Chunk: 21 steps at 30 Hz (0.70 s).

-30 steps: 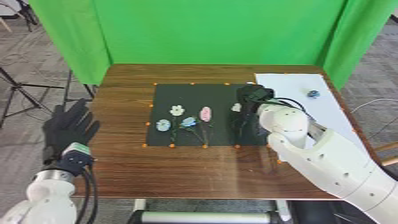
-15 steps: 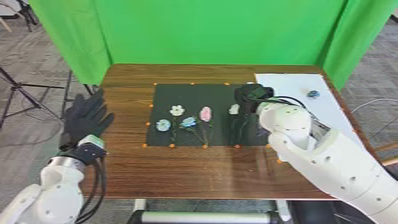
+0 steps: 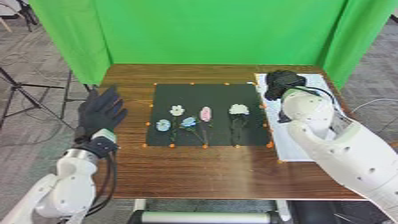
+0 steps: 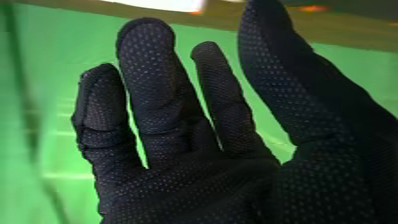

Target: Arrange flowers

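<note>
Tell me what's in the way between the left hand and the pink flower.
The left-hand white flower, lying on the black mat, sits between the left hand and the pink flower.

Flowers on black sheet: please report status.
Right hand open, partly hiding white sheet. Left hand open, at left edge of table. Five flowers on black sheet.
</note>
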{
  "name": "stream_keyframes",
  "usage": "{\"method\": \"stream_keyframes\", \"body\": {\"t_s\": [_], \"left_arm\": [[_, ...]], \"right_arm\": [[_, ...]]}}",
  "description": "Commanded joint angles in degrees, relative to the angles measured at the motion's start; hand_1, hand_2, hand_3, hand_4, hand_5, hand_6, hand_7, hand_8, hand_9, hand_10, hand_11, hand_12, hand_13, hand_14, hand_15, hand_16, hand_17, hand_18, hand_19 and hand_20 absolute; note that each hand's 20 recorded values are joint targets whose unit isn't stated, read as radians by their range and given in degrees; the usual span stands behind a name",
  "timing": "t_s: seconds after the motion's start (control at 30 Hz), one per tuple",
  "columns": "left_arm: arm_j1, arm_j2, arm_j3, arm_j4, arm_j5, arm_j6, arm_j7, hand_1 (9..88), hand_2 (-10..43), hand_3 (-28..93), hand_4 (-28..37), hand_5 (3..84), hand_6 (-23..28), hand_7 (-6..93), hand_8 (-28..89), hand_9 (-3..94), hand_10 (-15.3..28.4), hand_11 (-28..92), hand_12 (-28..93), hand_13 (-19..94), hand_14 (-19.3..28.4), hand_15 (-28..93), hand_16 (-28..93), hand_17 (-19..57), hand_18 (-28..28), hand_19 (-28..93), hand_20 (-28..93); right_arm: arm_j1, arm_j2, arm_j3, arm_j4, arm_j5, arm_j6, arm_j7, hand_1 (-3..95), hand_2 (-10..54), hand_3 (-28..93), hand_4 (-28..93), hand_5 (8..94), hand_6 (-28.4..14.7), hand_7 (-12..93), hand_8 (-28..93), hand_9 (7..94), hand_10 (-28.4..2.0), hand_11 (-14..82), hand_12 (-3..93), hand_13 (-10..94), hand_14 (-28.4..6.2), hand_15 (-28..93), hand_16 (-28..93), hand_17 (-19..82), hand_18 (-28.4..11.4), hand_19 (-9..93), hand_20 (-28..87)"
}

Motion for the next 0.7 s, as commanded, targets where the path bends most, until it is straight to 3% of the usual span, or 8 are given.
{"method": "stream_keyframes", "body": {"t_s": [0.03, 0.13, 0.23, 0.33, 0.43, 0.53, 0.63, 0.7], "left_arm": [[-2.2, 1.15, 2.07, -1.03, -0.82, -0.84, 0.98, 23.4, 9.5, 70, -28.3, 33.8, 6.1, 12.3, -8, 25.4, 13.7, 16, 8, 16, 14.2, 24, -5, -5.3, 11.7, 21, 9], [-1.0, 0.11, 1.62, -1.49, -1.24, -0.42, 1.55, 23.5, 9.6, 70, -28.3, 34.1, 6.2, 12.4, -9, 26.1, 13.8, 17, 8, 16, 14.4, 26, -5, -5.3, 11.9, 21, 9], [-0.1, -0.59, 1.25, -1.68, -1.01, -0.79, 1.13, 23.5, 9.6, 69, -28.3, 34.3, 6.3, 12.4, -9, 26.2, 13.8, 17, 8, 16, 14.4, 26, -6, -5.4, 11.9, 21, 8], [0.2, -1.06, 0.99, -1.93, -0.92, -0.90, 1.16, 23.4, 9.6, 70, -28.3, 34.4, 6.4, 12.4, -9, 26.2, 13.8, 17, 8, 17, 14.5, 27, -6, -5.3, 12.0, 21, 8], [0.0, -0.44, 1.37, -1.79, -1.23, -1.29, 1.45, 23.5, 9.6, 70, -28.3, 34.5, 6.4, 12.3, -9, 26.3, 13.7, 17, 8, 17, 14.5, 27, -6, -5.3, 12.1, 22, 8], [0.0, -1.02, 0.87, -1.84, -0.42, -2.39, 0.23, 24.8, 9.8, 71, -28.2, 35.2, 6.7, 12.4, -9, 26.4, 13.7, 17, 8, 17, 14.6, 27, -6, -5.3, 12.1, 22, 8], [0.0, -1.25, 0.70, -1.91, -0.27, -2.44, 0.19, 25.2, 9.9, 72, -28.2, 35.6, 6.8, 12.3, -9, 26.9, 13.9, 17, 8, 17, 14.7, 27, -7, -5.2, 12.1, 22, 8], [-0.3, -1.33, 0.73, -1.71, -0.19, -2.63, -0.18, 25.2, 9.8, 71, -28.2, 35.7, 6.8, 12.1, -9, 27.2, 13.8, 17, 8, 17, 14.8, 27, -7, -5.2, 12.2, 22, 8]], "right_arm": [[4.5, 1.8, 3.5, 11.3, 6.6, 4.5, 4.9, 43.2, -9.5, 80, -28, 42.9, -5.8, 19, -12, 46.2, -17.2, 11.1, 14.1, 63, -11.2, 65, 26, 36, -23.2, 85, 32], [6.0, 0.8, 2.6, 14.5, 7.5, 2.9, 4.5, 40.1, -9.5, 78, -28, 38.3, -7.2, 17, -12, 41.7, -18.3, 10.5, 12.6, 62, -11.6, 66, 24, 36, -23.3, 85, 32], [7.0, -0.1, 2.0, 16.9, 9.0, 0.9, 5.4, 39.3, -9.5, 73, -28, 34.7, -7.7, 15, -11, 38.5, -18.4, 10.8, 11.3, 62, -12.2, 68, 24, 36, -23.6, 86, 32], [8.2, -0.9, 2.2, 18.7, 8.8, -7.1, 4.8, 39.5, -9.5, 73, -28, 34.5, -7.4, 15, -11, 38.0, -18.0, 11.0, 10.7, 62, -12.4, 68, 24, 36, -23.7, 86, 32], [9.4, -1.4, 1.7, 20.6, 9.8, -12.0, 6.4, 40.4, -9.5, 76, -28, 35.5, -5.6, 16, -12, 38.0, -17.2, 11.0, 10.4, 60, -13.1, 69, 24, 35, -24.3, 86, 32], [8.9, -1.5, 2.2, 21.5, 10.7, -13.6, 8.1, 43.6, -9.5, 78, -28, 35.7, -3.1, 17, -13, 37.3, -18.3, 10.0, 10.0, 60, -13.3, 68, 24, 35, -24.7, 85, 32], [7.6, -0.8, 2.5, 20.6, 10.8, -13.3, 8.7, 45.6, -9.5, 79, -28, 35.0, -2.7, 17, -14, 36.1, -20.3, 9.0, 9.7, 60, -13.3, 68, 23, 35, -24.9, 85, 32], [6.9, -0.6, 2.0, 20.7, 10.1, -10.8, 9.2, 48.0, -9.5, 77, -28, 35.9, -3.3, 18, -14, 38.4, -22.1, 9.0, 9.6, 61, -10.9, 64, 27, 35, -24.9, 86, 33]]}}
